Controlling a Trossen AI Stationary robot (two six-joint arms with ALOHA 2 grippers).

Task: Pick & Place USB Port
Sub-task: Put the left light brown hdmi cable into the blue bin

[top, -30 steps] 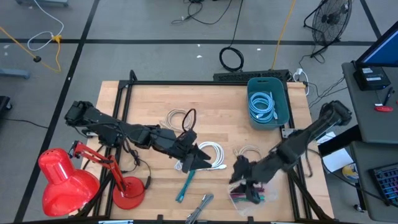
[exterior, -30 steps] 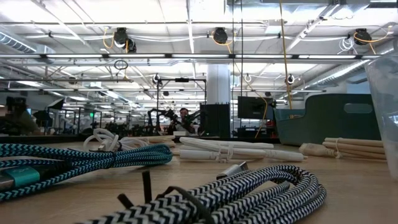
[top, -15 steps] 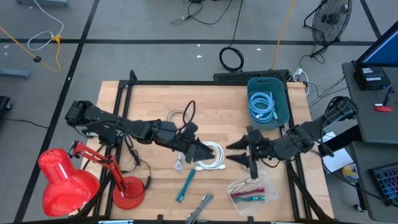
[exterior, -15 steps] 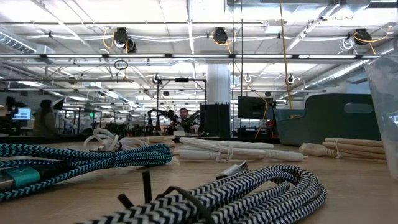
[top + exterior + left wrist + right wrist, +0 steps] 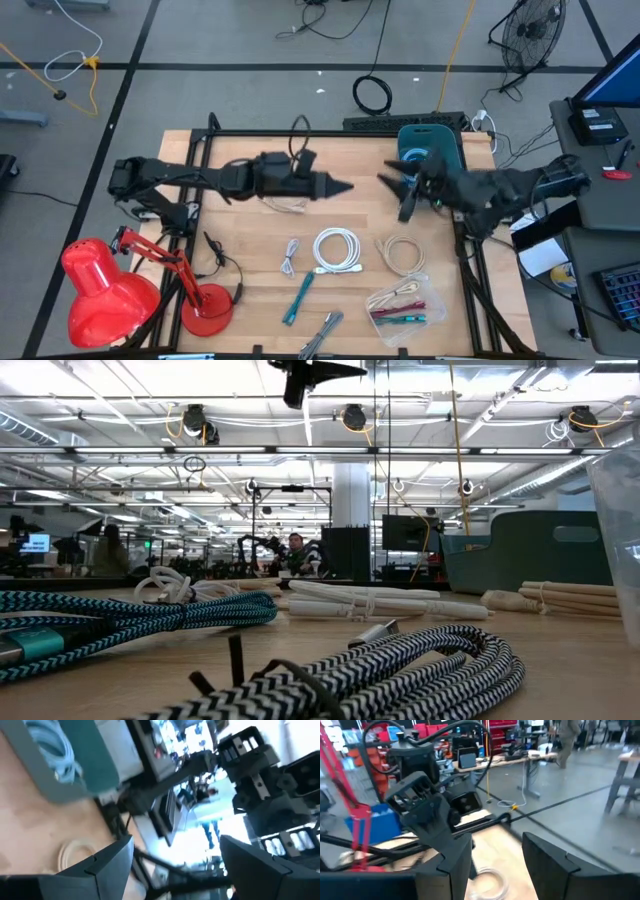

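Note:
Several USB cables lie loose on the wooden table: a white coil, a beige coil, a teal cable and a zigzag-braided one. My left gripper hangs open above the table's middle, pointing toward the right edge; it also shows at the top of the low view. My right gripper faces it, open, in front of the teal bin. Nothing is between the fingers of either gripper.
The teal bin at the far right holds a light blue cable. A plastic tub of small items lies near the front right. A red desk lamp stands at the near left corner. Another white cable lies under my left arm.
My left gripper has swung from over the white coil toward the table's far edge. My right gripper has risen from the plastic tub, gone toward the far edge and turned to point toward the table's left. The cables lie as before.

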